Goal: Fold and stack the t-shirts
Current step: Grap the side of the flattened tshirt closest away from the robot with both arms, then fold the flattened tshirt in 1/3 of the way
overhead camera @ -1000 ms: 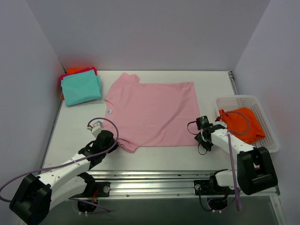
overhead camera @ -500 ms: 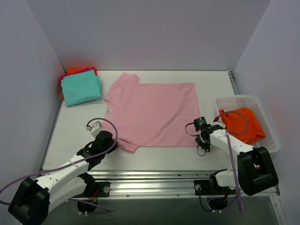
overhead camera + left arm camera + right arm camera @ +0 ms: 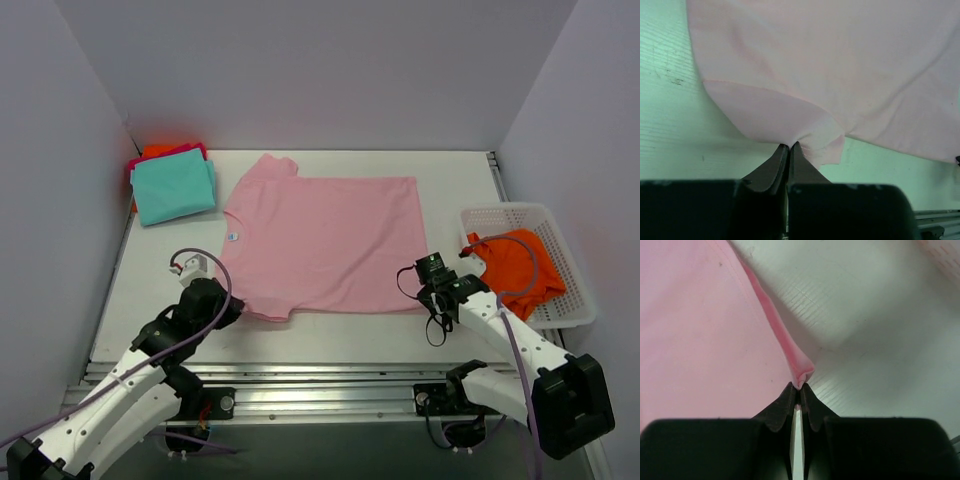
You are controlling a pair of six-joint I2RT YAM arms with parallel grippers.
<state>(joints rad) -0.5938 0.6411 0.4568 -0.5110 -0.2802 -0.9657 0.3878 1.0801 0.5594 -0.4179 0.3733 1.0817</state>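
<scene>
**No legible txt on any cam**

I can't read any txt, brand, no. or sign in the top view or either wrist view. The only label I spot is a small blue tag at the neck edge of the pink t-shirt, seen from the top cam. It's too small for me to tell whether anything is printed on it.

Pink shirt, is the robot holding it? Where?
Yes. The left gripper pinches the near sleeve edge of the pink shirt, and the right gripper pinches its near bottom corner.
</scene>
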